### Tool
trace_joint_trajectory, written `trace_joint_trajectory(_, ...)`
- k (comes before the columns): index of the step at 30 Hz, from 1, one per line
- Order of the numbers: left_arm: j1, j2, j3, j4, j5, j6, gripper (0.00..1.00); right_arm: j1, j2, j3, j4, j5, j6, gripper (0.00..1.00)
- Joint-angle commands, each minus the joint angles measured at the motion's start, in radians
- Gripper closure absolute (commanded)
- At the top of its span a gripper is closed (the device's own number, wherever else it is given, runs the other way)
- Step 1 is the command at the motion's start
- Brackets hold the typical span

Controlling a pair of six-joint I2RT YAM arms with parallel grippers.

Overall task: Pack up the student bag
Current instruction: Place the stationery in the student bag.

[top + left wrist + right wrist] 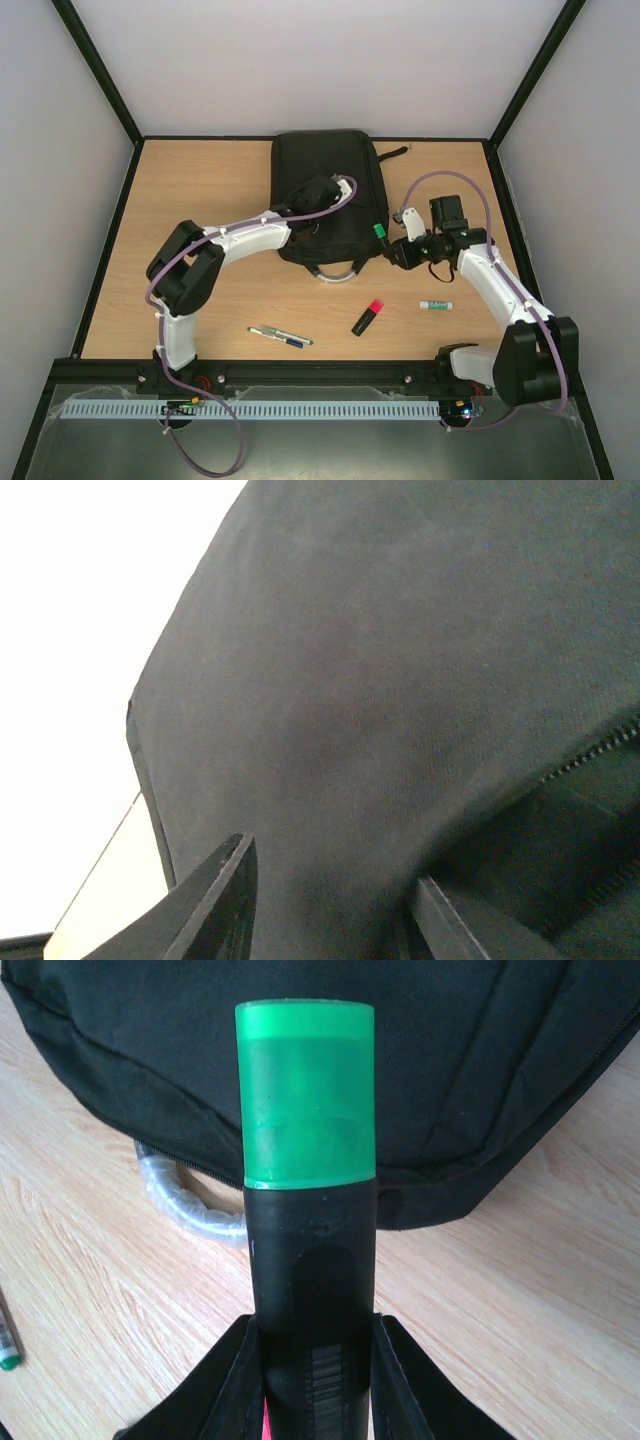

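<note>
right tool (318, 1375) | gripping green-capped highlighter (305, 1160) | cap overlaps student bag (470, 1060) edge

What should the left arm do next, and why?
Probably pinch the bag fabric and lift it a little. The left claw straddles a fold of the bag beside the zipper. The right claw holds a green highlighter just short of the bag, and the edge facing it looks closed, but there is already a gap to slip it into beside the left claw.

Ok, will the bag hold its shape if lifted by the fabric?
Probably floppy: the bag is soft fabric, rounded at its edge. Likely light, since it looks flat and unfilled. The coarse weave should grip rather than slip.
</note>
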Motion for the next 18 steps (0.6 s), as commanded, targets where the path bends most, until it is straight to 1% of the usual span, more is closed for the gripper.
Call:
trace_joint_trajectory(1,0.041,0.062,0.111,0.032,0.02,-0.002,0.58,-0.002,0.066,0.11,-0.078,-0.022,0.039,0.87)
trace_joint_trajectory(2,0.04,0.072,0.116,0.035,0.014,0.002,0.51,-0.002,0.074,0.131,-0.089,-0.025,0.048,0.87)
trace_joint_trajectory(3,0.04,0.08,0.118,0.035,0.013,0.0,0.48,-0.002,0.084,0.151,-0.098,-0.031,0.057,0.86)
trace_joint_trajectory(4,0.04,0.084,0.118,0.03,0.015,-0.005,0.49,-0.002,0.093,0.173,-0.107,-0.037,0.066,0.86)
trace_joint_trajectory(7,0.04,0.072,0.109,0.017,0.035,-0.034,0.64,-0.003,0.145,0.23,-0.137,-0.06,0.091,0.86)
trace_joint_trajectory(13,0.038,-0.011,0.099,-0.024,0.115,-0.139,0.86,0.024,0.274,0.353,-0.225,-0.089,0.098,0.88)
trace_joint_trajectory(14,0.036,-0.018,0.102,-0.035,0.111,-0.158,0.88,0.03,0.288,0.377,-0.236,-0.094,0.1,0.88)
trace_joint_trajectory(18,0.035,-0.047,0.104,-0.042,0.135,-0.249,0.94,0.053,0.368,0.459,-0.283,-0.111,0.101,0.89)
